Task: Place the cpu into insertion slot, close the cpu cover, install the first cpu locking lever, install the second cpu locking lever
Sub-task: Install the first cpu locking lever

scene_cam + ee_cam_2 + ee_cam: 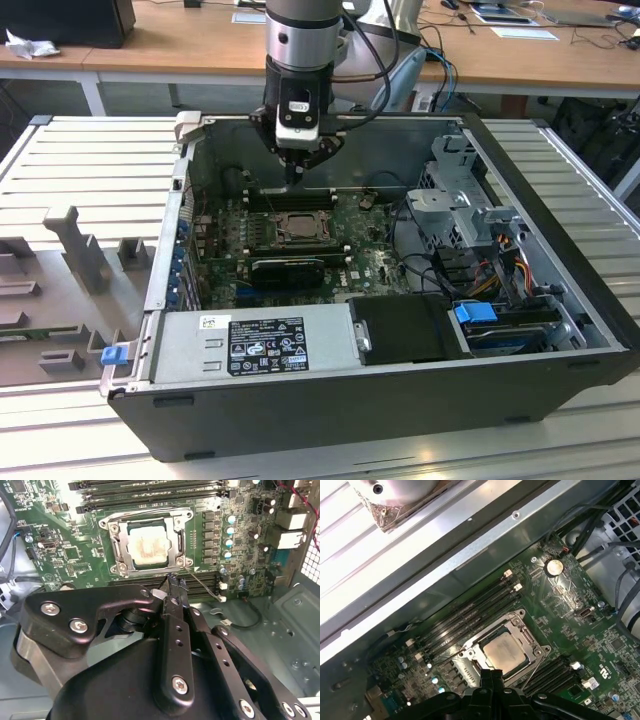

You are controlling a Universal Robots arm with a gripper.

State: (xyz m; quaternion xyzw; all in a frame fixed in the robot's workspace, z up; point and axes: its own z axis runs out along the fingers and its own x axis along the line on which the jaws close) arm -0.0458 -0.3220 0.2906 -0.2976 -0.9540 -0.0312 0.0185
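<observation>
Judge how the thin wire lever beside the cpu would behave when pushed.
The lever is thin wire, so probably springy, not stiff. Its bare metal look suggests it may slip. One end meets the cover, so it likely pivots rather than slides.

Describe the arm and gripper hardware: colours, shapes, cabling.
The arm is a silver-grey cylinder with a dark band, and black cables loop beside it. The gripper has a black body with a pale panel on its front. In the second wrist view, its black linkage bars carry silver screw heads and taper to slim fingers.
</observation>
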